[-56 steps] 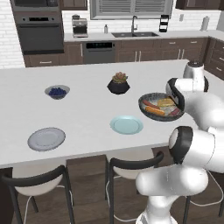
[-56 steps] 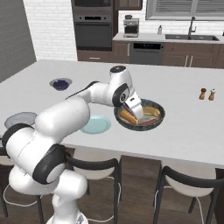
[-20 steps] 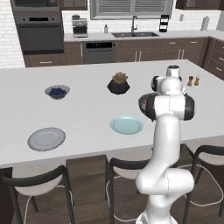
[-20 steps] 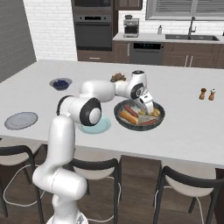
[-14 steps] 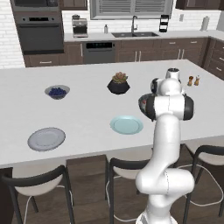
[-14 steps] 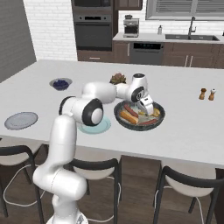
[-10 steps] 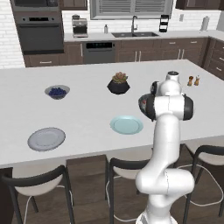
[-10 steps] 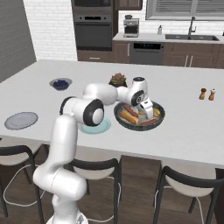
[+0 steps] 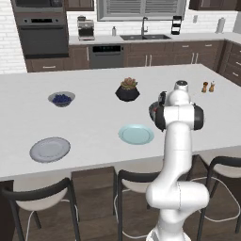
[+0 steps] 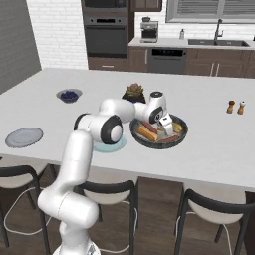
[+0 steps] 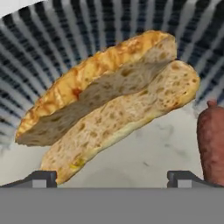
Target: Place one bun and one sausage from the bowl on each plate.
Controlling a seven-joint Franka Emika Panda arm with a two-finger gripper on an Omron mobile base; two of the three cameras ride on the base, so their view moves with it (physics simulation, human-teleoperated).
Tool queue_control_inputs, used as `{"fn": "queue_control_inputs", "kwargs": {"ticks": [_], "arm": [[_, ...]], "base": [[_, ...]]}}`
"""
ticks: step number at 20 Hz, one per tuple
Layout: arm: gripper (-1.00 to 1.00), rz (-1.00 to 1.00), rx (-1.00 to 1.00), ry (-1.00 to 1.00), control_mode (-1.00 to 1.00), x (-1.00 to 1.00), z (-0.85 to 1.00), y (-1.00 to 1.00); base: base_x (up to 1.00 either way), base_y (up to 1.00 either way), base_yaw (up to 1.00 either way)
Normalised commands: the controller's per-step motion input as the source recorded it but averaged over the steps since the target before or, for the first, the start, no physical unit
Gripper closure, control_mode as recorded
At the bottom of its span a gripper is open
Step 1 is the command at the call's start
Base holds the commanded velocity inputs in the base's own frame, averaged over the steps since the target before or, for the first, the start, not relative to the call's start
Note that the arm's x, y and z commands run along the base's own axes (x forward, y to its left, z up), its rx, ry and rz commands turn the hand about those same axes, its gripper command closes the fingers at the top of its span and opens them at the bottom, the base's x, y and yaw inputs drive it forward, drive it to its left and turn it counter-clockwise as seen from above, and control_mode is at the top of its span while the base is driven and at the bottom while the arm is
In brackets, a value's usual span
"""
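In the hand view a split golden bun (image 11: pixel 113 100) lies on the speckled floor of the bowl (image 11: pixel 43 52), with a reddish-brown sausage (image 11: pixel 212 144) at its right. My gripper (image 11: pixel 112 178) is open, one fingertip at each side of the bun's near end, not touching it. From the right base view the gripper (image 10: pixel 166 127) reaches down into the wide dark bowl (image 10: pixel 183 130), among buns (image 10: pixel 147 132) and sausages. The arm hides most of the bowl (image 9: pixel 151 110) in the left base view. The teal plate (image 9: pixel 136 134) and the grey plate (image 9: pixel 50 149) are bare.
A small bowl of blue berries (image 9: pixel 61 98) and a black pot with a plant (image 9: pixel 127 90) stand farther back on the white island. Two shakers (image 10: pixel 236 107) stand to the right. Dark stools line the near edge.
The hand has sunk a little lower into the bowl toward the bun. The jaws have stayed open.
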Motion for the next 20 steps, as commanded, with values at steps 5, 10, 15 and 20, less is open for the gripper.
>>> {"fn": "queue_control_inputs", "kwargs": {"ticks": [5, 10, 15, 20], "arm": [[-1.0, -0.01, 0.01, 0.01, -1.0, 0.33, -0.16, -0.06], [-1.0, 0.0, 0.0, 0.0, -1.0, 0.01, -0.55, -0.06], [-1.0, -0.01, 0.0, 0.0, -1.0, 0.34, -0.18, -0.08], [1.0, 0.0, -0.01, 0.01, -1.0, 0.14, -0.3, -0.01]], "base": [[0.0, 0.0, 0.0], [0.0, 0.0, 0.0], [0.0, 0.0, 0.0], [0.0, 0.0, 0.0]]}}
